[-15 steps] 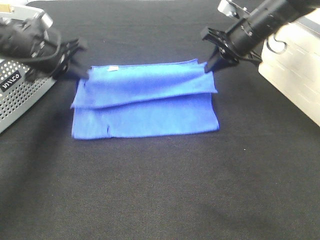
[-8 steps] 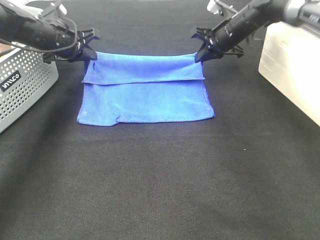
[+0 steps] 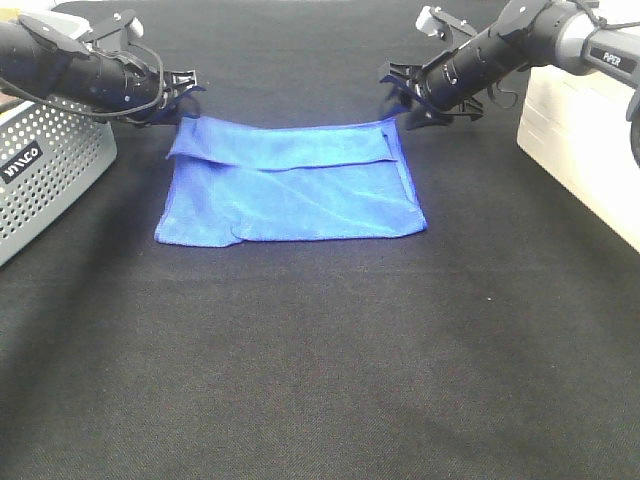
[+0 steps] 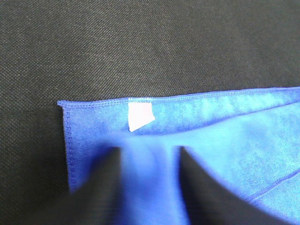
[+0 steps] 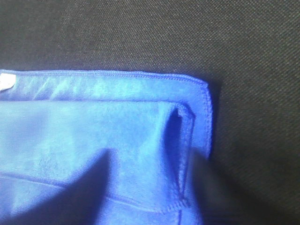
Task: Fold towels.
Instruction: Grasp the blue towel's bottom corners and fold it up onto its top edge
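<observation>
We see the royal-blue towel [image 3: 290, 190] lying flat on the black tabletop [image 3: 320, 380], with a narrow flap folded over along its far edge. The left gripper [image 3: 186, 97] hovers at the far left corner with its jaws apart. In its wrist view the dark fingers [image 4: 101, 187] straddle blue cloth near the white tag [image 4: 139, 116]. The right gripper [image 3: 396, 96] sits at the far right corner, jaws also spread and gripping nothing. A grey perforated basket [image 3: 50, 165] stands to the left of the towel.
</observation>
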